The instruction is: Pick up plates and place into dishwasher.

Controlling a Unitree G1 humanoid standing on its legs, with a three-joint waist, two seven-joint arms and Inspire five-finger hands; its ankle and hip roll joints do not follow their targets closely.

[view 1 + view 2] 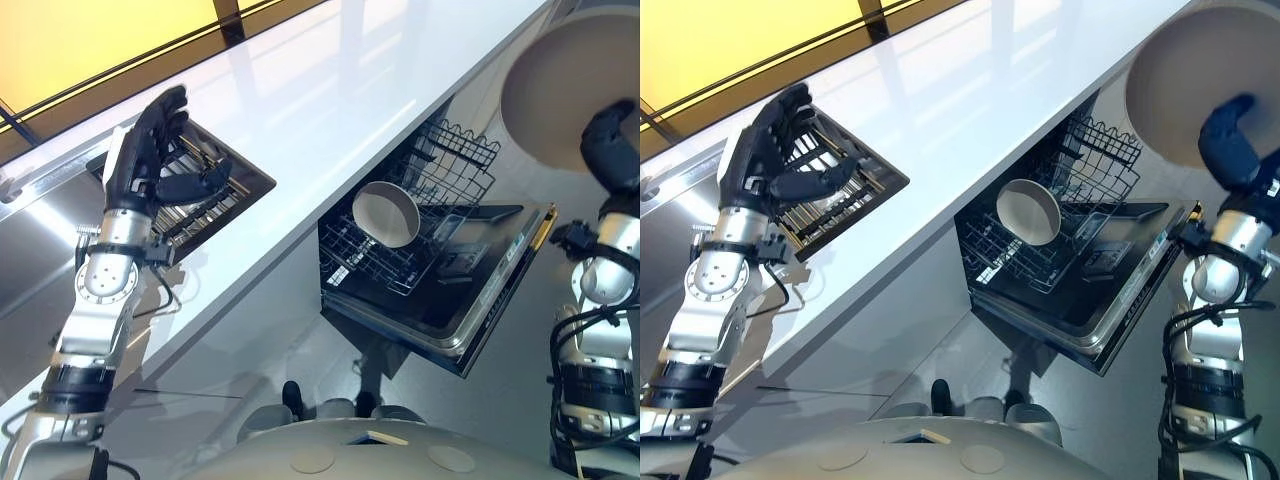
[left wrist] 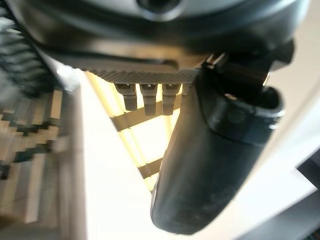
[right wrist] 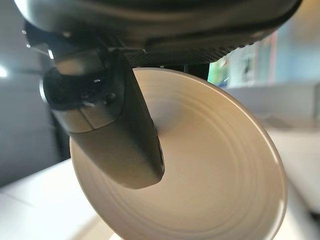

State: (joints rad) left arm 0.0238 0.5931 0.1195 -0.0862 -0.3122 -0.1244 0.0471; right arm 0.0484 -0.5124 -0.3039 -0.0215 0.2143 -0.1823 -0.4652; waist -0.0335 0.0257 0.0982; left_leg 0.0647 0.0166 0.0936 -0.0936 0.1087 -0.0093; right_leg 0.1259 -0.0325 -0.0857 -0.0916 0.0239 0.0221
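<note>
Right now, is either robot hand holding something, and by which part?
The right robot hand pinches a beige plate at its rim, thumb on its face. The left robot hand holds nothing.

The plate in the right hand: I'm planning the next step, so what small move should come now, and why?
Probably lower the plate toward the open dishwasher rack. The right hand pinches it, thumb across its face, high above the countertop edge, while the pulled-out rack below holds one bowl with free slots beside it. The left hand hovers open over the dish rack.

Bright daylight glares off the white counter [image 1: 330, 110]; wrist views blurred.
</note>
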